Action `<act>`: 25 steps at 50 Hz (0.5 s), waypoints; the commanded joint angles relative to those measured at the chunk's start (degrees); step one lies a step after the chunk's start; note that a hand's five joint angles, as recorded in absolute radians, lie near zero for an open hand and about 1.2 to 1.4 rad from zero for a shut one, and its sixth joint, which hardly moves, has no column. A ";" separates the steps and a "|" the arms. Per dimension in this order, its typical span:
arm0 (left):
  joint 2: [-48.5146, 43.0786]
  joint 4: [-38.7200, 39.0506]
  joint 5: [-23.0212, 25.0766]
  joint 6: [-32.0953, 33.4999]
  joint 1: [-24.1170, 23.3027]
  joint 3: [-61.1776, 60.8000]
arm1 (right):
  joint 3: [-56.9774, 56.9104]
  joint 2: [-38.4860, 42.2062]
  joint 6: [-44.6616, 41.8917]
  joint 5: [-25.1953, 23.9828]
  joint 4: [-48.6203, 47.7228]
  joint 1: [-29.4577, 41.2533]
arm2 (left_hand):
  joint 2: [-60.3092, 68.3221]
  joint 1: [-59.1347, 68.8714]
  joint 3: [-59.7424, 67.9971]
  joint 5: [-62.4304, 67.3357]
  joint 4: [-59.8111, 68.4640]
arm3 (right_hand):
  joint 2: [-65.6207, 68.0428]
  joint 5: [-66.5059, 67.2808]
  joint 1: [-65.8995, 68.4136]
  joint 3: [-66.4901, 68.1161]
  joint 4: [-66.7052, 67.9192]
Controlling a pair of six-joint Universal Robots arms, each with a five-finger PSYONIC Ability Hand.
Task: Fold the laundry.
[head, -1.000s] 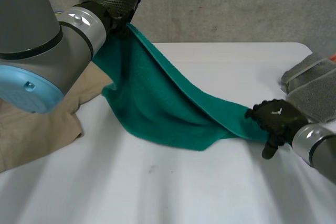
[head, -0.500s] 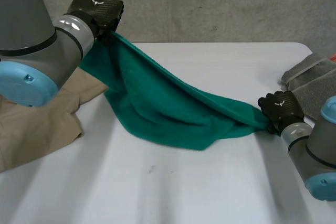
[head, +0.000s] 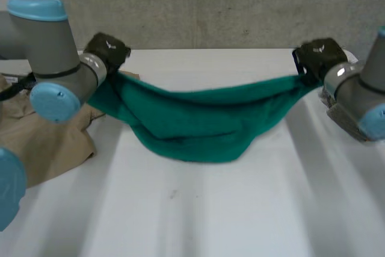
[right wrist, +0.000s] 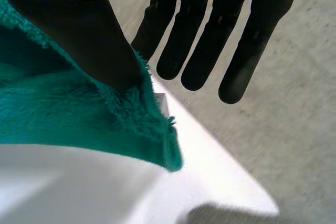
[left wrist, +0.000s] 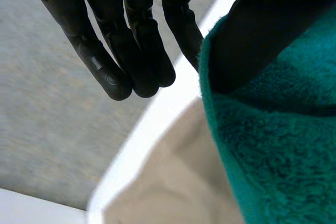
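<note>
Left hand [head: 107, 52] and right hand [head: 319, 57] each thumb-pinch a green towel [head: 198, 118] corner (other fingers straight). It's spread along the table's [head: 210, 209] far edge, sagging between the hands.

Table watch | white table [head: 198, 209] | left side: tan garment [head: 48, 142] lies rumpled | centre: green towel [head: 192, 133] sags, belly on top | right edge: grey cloth [head: 335, 115]

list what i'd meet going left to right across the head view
beige garment → left hand, holding one end of the towel → green towel, sagging between the two hands → right hand, holding the other end
</note>
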 commanded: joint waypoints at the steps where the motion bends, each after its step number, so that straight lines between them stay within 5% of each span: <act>1: -0.67 14.57 4.06 -3.88 1.59 18.99 | -31.03 10.22 2.71 6.10 -8.59 2.49 | 11.41 13.21 11.78 13.35 11.38 | 12.40 13.36 15.46 11.98 11.51; 9: 8.30 41.84 -0.76 -18.92 2.56 13.91 | -32.04 7.25 11.24 14.63 -39.71 4.43 | 11.41 13.21 11.78 13.35 11.38 | 12.40 13.36 15.46 11.98 11.51; 25: 10.94 46.68 4.94 -20.24 5.55 -12.98 | -4.18 -1.11 10.71 9.10 -38.24 5.22 | 11.41 13.21 11.78 13.35 11.38 | 12.40 13.36 15.46 11.98 11.51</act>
